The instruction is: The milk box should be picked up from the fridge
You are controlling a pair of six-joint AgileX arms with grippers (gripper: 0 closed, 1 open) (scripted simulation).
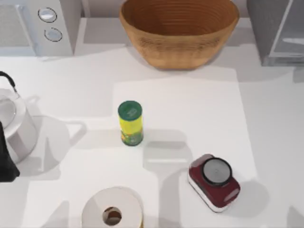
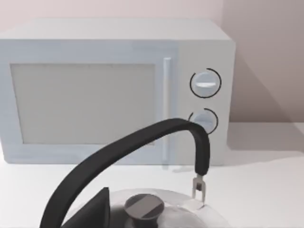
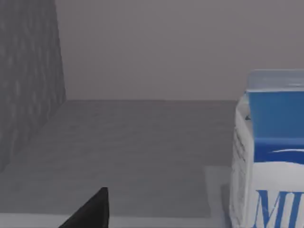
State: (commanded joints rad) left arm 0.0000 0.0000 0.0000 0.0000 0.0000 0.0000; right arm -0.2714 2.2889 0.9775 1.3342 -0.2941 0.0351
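A: Where is the milk box (image 3: 268,156)?

B: It stands upright on the pale grey shelf inside the fridge (image 1: 278,31), which sits at the far right corner of the table (image 1: 190,109) in the top view. The right wrist view looks into that cabinet: speckled dark wall on one side, plain back panel beyond, and the carton with blue printing standing near the camera, cut off by the frame edge.

A: So which arm is nearer?

B: The right one, judging by its camera already facing into the fridge. A dark finger tip (image 3: 90,211) pokes into the bottom of that view, and the carton lies off to one side of it rather than straight ahead, so the coming move likely needs a sideways shift before the fingers can straddle the box. Its long axis is vertical, which suits a grasp across the sides.

A: Are the right gripper's fingers spread or closed?

B: That cannot be told; just one tip shows, and nothing is seen held in it.

A: And the left arm?

B: Parked at the near left edge of the table, over the kettle (image 1: 12,126). Its wrist view faces the kettle's black handle and the microwave (image 2: 114,90). Its finger state cannot be told either.

A: Anything else hidden?

B: From above, the carton itself cannot be made out within the fridge.
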